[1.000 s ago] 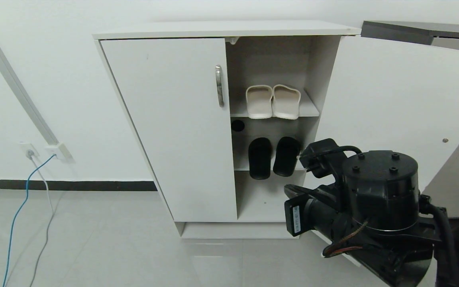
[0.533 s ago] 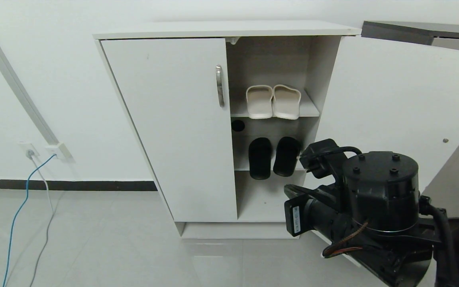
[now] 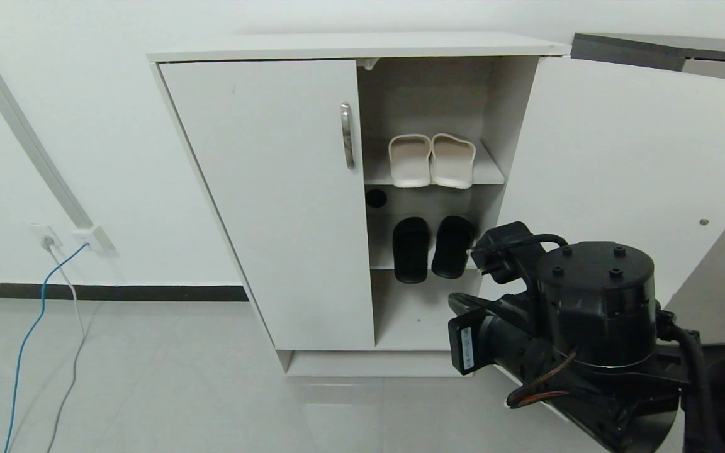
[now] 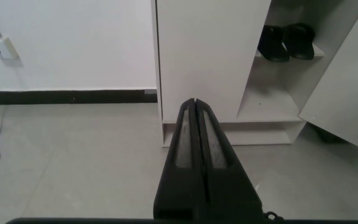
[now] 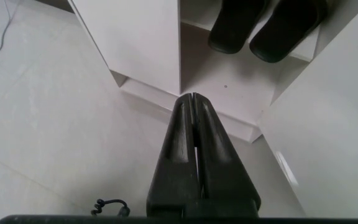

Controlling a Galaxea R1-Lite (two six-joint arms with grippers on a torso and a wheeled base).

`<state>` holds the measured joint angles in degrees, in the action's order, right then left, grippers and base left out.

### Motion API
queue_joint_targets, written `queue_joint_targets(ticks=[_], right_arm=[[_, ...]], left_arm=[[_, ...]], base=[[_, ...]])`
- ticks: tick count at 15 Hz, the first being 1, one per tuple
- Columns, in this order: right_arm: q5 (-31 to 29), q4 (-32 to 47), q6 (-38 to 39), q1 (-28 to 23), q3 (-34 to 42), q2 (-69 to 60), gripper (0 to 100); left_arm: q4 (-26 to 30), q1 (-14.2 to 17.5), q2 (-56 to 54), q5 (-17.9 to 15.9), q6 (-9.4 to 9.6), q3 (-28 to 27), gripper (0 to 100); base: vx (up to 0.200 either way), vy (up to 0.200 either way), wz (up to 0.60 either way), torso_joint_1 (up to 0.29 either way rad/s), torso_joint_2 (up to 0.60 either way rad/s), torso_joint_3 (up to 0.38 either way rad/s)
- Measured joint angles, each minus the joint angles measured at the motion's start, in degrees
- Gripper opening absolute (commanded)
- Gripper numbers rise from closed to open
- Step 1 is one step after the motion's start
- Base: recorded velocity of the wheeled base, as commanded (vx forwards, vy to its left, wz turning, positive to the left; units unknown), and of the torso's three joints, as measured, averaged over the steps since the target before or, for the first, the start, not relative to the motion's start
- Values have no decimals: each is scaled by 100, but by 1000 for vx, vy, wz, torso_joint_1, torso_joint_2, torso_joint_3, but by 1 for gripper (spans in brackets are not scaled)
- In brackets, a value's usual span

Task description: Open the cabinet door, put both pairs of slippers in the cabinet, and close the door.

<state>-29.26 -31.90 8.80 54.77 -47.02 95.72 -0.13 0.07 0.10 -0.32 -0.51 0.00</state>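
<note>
The white cabinet (image 3: 356,45) stands with its right door (image 3: 620,163) swung wide open and its left door (image 3: 274,201) closed. A white pair of slippers (image 3: 432,160) sits on the upper shelf. A black pair (image 3: 432,248) sits on the shelf below, also seen as black slippers (image 4: 286,42) and black slippers (image 5: 263,25) in the wrist views. My right gripper (image 5: 194,99) is shut and empty, low in front of the bottom compartment beside the open door. My left gripper (image 4: 194,102) is shut and empty, over the floor, back from the closed door.
A metal handle (image 3: 346,135) is on the closed left door. Wall sockets (image 3: 70,238) with a blue cable (image 3: 29,333) and a grey one lie to the left over the tiled floor. A grey unit (image 3: 671,53) stands behind the open door.
My right arm has shifted slightly down and to the left. The cabinet, doors and slippers have not moved.
</note>
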Motion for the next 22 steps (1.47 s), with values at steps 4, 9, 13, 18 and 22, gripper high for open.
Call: queue_joint_targets(ticks=[4, 9, 13, 18, 22], right_arm=[[0, 0, 0, -4, 9, 17, 0], [-7, 7, -44, -26, 33, 34, 0], [0, -9, -46, -41, 33, 30, 0], [-2, -15, -71, -54, 50, 30, 0], [2, -15, -73, -105, 61, 28, 0]], left_arm=[[0, 0, 0, 0, 2, 0, 0], [11, 0, 0, 0, 5, 2, 0], [4, -5, 0, 0, 2, 0, 0], [0, 0, 0, 0, 2, 0, 0], [0, 0, 0, 0, 2, 0, 0]], base=[[0, 0, 0, 0, 0, 0], [0, 0, 0, 14, -286, -330], [0, 0, 0, 58, -502, -361], [0, 0, 0, 127, -455, -337], [0, 0, 0, 159, -482, -327]])
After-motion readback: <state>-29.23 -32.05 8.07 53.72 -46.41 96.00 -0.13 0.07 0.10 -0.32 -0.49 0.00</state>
